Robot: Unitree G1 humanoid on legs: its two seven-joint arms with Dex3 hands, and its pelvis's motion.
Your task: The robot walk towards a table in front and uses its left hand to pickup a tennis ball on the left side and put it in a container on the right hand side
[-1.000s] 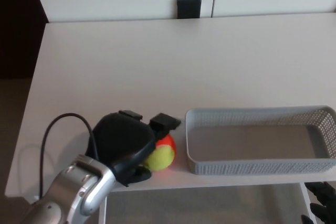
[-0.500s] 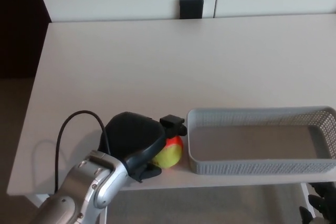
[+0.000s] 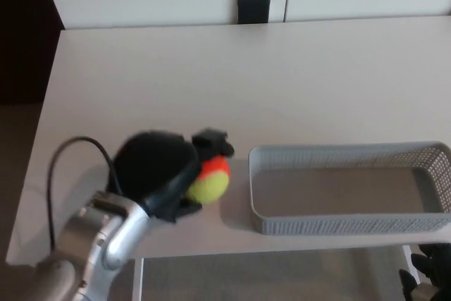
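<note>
A yellow and orange tennis ball [image 3: 210, 179] sits in my black left hand [image 3: 163, 174], whose fingers wrap over its top and underside. Hand and ball are raised a little off the white table [image 3: 211, 82], with a shadow beneath them, just left of the grey mesh container [image 3: 345, 188]. The container lies empty near the table's front right edge. Only the dark fingertips of my right hand [image 3: 428, 273] show at the bottom right corner, below the table edge.
A black cable [image 3: 67, 156] loops from my left wrist over the table's front left part. A small black box [image 3: 253, 9] stands at the table's far edge against the white wall. The dark floor drops away on the left.
My left hand has lifted the ball slightly off the table and drawn back a little to the left. The picture is blurred with the motion.
</note>
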